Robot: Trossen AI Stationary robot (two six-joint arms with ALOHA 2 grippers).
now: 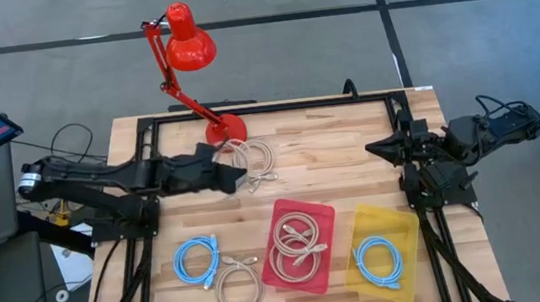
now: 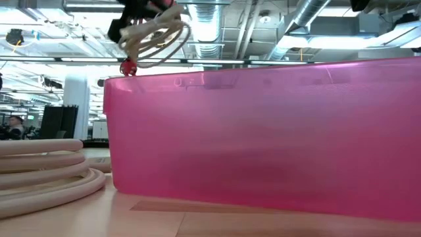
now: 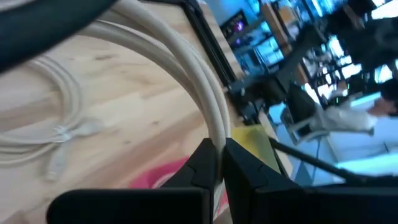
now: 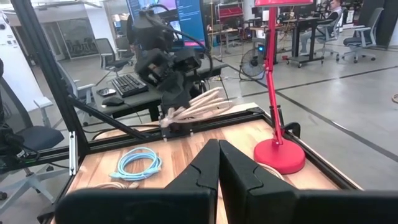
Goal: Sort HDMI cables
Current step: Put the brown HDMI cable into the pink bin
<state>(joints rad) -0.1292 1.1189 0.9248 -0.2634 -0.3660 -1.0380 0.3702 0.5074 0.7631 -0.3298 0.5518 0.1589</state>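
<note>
The left gripper [image 1: 236,178] is pinched tight on a beige cable coil [image 1: 254,160] and holds it up in the air, near the base of the red desk lamp [image 1: 188,41]. The coil is a thin tan cable wound in round loops, and its loops hang tilted from the fingers. In the left wrist view the two dark fingers [image 3: 205,163] squeeze the tan strands between them.

Two more beige coils [image 1: 296,244] lie in the red bin [image 1: 321,214]. One light blue coil [image 1: 378,261] lies in the yellow bin [image 1: 405,223]. Another light blue coil [image 1: 197,259] lies on the wooden table [image 1: 341,154] at the front left, and a beige coil [image 1: 238,284] lies just beside it.

The right gripper [image 1: 375,146] waits at the right side of the table with its fingers closed on nothing.
</note>
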